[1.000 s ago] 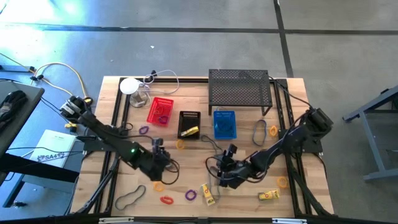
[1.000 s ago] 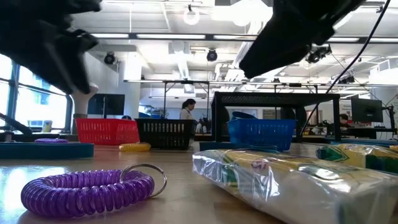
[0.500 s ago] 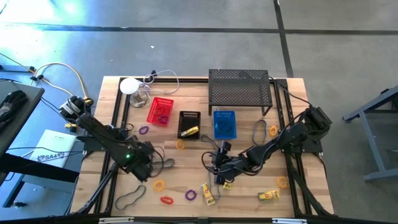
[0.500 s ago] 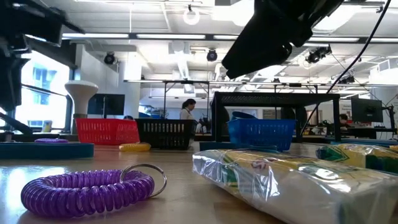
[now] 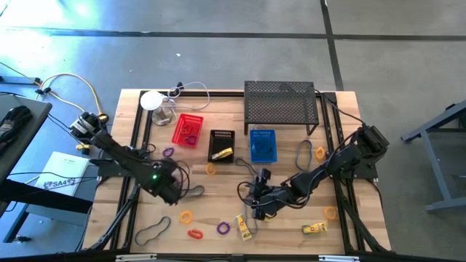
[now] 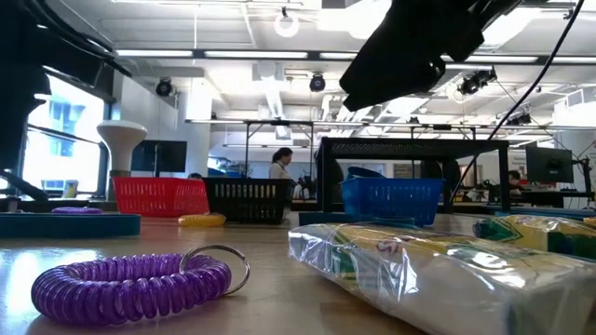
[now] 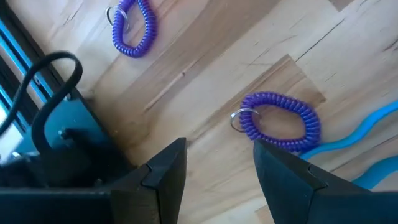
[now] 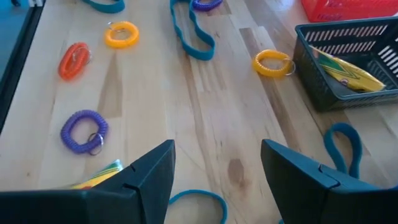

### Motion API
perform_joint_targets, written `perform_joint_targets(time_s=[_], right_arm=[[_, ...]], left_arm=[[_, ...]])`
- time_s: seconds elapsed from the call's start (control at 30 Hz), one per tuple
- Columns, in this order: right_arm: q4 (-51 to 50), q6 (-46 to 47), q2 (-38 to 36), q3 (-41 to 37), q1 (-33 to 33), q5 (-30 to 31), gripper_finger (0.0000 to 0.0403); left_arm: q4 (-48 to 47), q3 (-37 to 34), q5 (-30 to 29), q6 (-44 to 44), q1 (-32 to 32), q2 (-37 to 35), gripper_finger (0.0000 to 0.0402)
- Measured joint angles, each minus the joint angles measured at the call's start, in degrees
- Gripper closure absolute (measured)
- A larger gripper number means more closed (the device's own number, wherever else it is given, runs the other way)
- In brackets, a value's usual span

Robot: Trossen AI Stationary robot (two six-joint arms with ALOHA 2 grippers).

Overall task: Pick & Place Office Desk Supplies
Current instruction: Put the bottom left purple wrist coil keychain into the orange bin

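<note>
Loose supplies lie scattered on the wooden table: purple (image 5: 223,228), red (image 5: 194,233) and yellow (image 5: 186,217) coil rings, yellow packets (image 5: 244,227), (image 5: 314,228), and dark band loops (image 5: 151,231), (image 5: 304,151). My left gripper (image 5: 173,192) (image 7: 219,148) is open, hovering left of centre over a purple coil ring (image 7: 280,121) that lies flat beside a blue-grey band (image 7: 360,149). My right gripper (image 5: 260,202) (image 8: 216,146) is open, low over the table's middle. In its wrist view a purple ring (image 8: 84,132), an orange-red ring (image 8: 73,60) and a yellow ring (image 8: 272,62) lie ahead of it.
Red (image 5: 188,129), black (image 5: 221,145) and blue (image 5: 263,145) baskets stand in a row at mid-table; the black one holds a yellow packet (image 8: 345,71). A black mesh shelf (image 5: 280,102) and a white round object (image 5: 151,100) sit at the far edge. Cables trail beside both arms.
My left gripper has drawn back toward the table's left edge, uncovering a band loop on the table beside it. My right gripper has shifted slightly toward the table's left. No item has moved.
</note>
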Motion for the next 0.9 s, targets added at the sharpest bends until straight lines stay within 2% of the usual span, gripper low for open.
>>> perform_joint_targets(time_s=[0.17, 0.3, 0.9], right_arm=[[0.00, -0.39, 0.00, 0.00, -0.34, 0.02, 0.0176], [0.00, -0.17, 0.00, 0.00, -0.66, 0.02, 0.0176], [-0.02, 3.81, 0.00, 0.00, 1.79, 0.26, 0.0176]], left_arm=[[2.09, -0.05, 1.10, 9.83, 4.01, 0.00, 0.0225], [5.70, -0.48, 1.34, 13.92, 5.63, 0.00, 0.0225], [12.06, -4.74, 3.40, 14.56, 9.04, 0.02, 0.0225]])
